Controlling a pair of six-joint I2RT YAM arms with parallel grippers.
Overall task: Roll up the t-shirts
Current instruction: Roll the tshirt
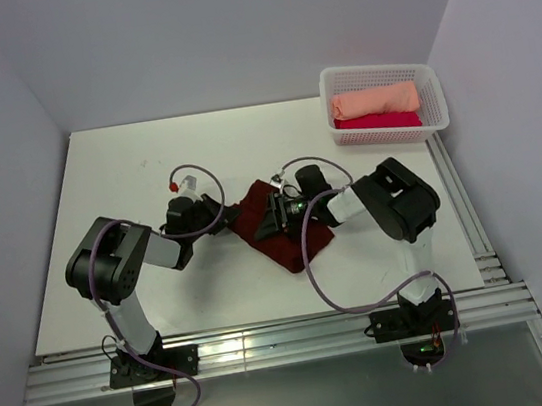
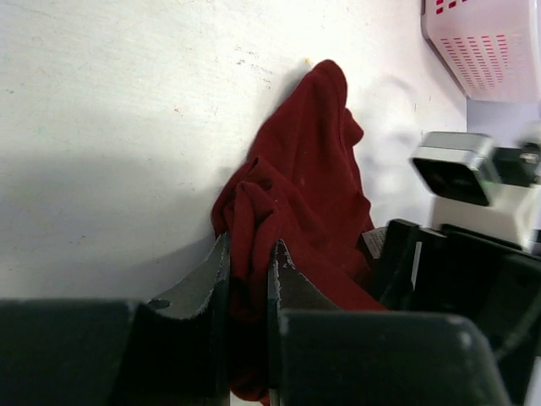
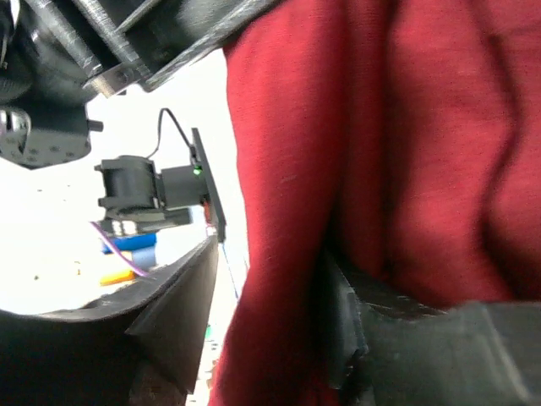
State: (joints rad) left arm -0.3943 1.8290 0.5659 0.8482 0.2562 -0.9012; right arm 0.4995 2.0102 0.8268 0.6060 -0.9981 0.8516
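A dark maroon t-shirt (image 1: 291,238) lies bunched in the middle of the white table between my two grippers. My left gripper (image 1: 226,216) is at its left edge. In the left wrist view the left gripper (image 2: 251,245) is shut on a fold of the maroon t-shirt (image 2: 304,169), and the tip of a right gripper finger (image 2: 372,241) shows beside it. My right gripper (image 1: 266,216) is on top of the shirt. In the right wrist view the right gripper (image 3: 269,254) is open, with the maroon t-shirt (image 3: 406,152) hanging between its fingers and a gap at the left finger (image 3: 173,317).
A white mesh basket (image 1: 431,74) stands at the back right; it holds a rolled peach shirt (image 1: 373,102) on a crimson one (image 1: 377,122). The basket's corner shows in the left wrist view (image 2: 490,42). White walls enclose the table. A metal rail (image 1: 271,344) runs along the near edge.
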